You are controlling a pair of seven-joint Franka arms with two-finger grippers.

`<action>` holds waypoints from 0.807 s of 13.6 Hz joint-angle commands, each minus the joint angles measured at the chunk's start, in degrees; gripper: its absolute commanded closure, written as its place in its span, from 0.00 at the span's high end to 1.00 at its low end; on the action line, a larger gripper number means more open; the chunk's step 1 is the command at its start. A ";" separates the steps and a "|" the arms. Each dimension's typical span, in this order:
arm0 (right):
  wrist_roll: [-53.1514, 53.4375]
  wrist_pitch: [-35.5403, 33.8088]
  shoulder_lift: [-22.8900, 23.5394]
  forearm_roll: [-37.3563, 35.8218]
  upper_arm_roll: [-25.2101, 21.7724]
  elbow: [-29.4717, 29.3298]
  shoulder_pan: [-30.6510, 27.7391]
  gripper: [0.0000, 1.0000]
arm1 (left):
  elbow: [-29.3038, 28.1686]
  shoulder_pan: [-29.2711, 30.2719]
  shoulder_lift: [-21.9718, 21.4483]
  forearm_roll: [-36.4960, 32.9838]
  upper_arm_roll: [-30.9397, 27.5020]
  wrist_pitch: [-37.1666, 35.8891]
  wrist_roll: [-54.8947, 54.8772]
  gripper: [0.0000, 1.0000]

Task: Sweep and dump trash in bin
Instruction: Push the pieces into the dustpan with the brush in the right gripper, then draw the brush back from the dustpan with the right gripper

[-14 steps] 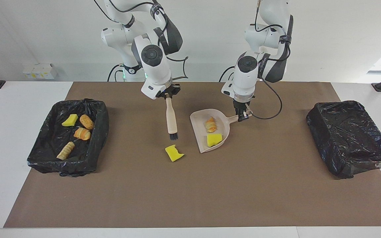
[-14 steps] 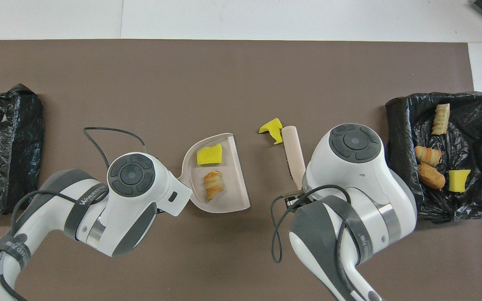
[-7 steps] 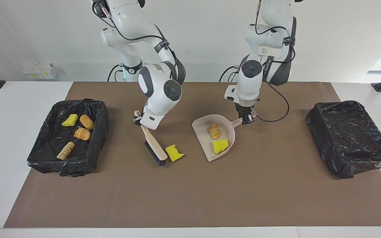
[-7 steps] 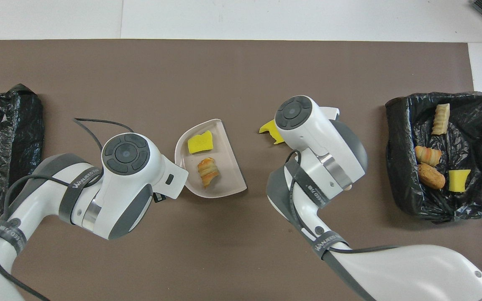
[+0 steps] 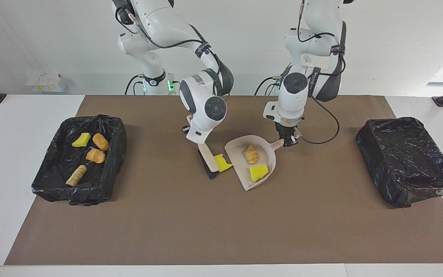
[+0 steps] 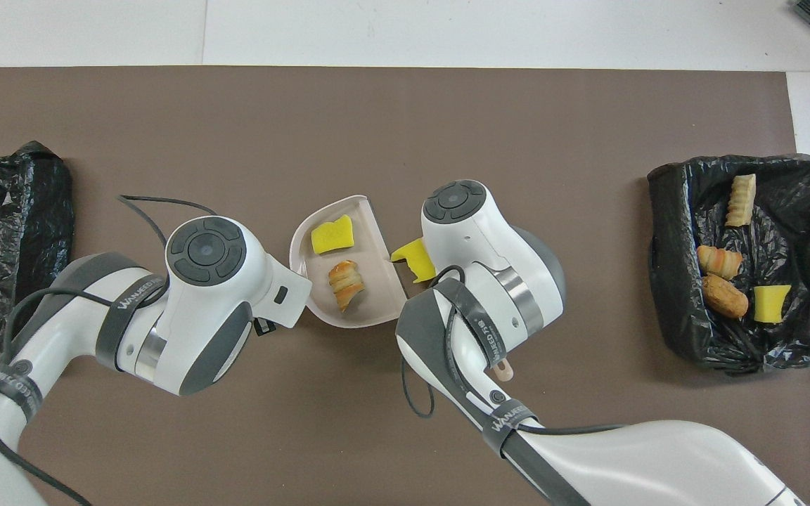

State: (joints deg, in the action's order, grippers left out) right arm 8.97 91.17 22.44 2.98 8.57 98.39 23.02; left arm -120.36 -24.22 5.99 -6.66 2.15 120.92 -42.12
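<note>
My left gripper (image 5: 287, 139) is shut on the handle of a beige dustpan (image 5: 266, 151) that rests on the brown mat. A golden pastry (image 5: 251, 154) and a yellow sponge chunk (image 5: 258, 172) lie in it. My right gripper (image 5: 193, 137) is shut on a wooden brush, whose dark bristles (image 5: 207, 168) touch the mat. A loose yellow sponge chunk (image 5: 222, 163) sits pressed between the brush and the dustpan's open edge. In the overhead view the right wrist covers the brush, while the loose chunk (image 6: 413, 257) shows beside the dustpan (image 6: 366, 313).
A black-bagged bin (image 5: 117, 154) at the right arm's end of the table holds several trash pieces (image 5: 95, 155). A second black-bagged bin (image 5: 406, 161) sits at the left arm's end. A cable (image 5: 321, 136) trails from the left wrist.
The right arm swung the brush down and swept the loose yellow chunk across the mat to the dustpan's open edge. The dustpan shifted and turned slightly toward it.
</note>
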 commanded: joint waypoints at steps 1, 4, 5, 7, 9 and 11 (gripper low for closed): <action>3.49 3.65 -1.43 7.38 0.57 2.42 0.79 0.00 | -0.84 -0.21 1.04 -0.45 0.22 2.91 1.17 0.00; 13.92 4.98 -4.75 15.20 0.48 2.42 -0.16 0.00 | -2.25 -0.21 1.31 -0.45 0.31 6.96 -0.06 0.00; 17.71 4.37 -6.34 16.78 0.31 2.25 -1.39 0.00 | -2.69 -0.13 1.31 -0.45 0.31 8.79 -1.72 0.00; 18.62 -2.54 -9.68 16.72 0.13 1.98 -3.77 0.00 | -2.69 0.14 1.57 -0.37 0.40 10.13 -4.71 0.00; 18.19 -9.93 -13.11 13.83 -0.22 2.07 -4.82 0.00 | -2.43 0.66 1.83 1.12 0.40 10.30 -5.95 0.00; 18.19 -14.26 -15.57 9.87 -0.04 4.16 -4.66 0.00 | -0.85 2.59 2.71 5.33 0.31 9.87 -11.72 0.00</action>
State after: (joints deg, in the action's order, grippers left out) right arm 26.15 78.57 9.77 15.44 8.19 99.10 18.11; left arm -122.07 -23.58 6.97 -4.60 2.16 128.90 -49.20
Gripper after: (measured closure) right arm 0.740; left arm 0.692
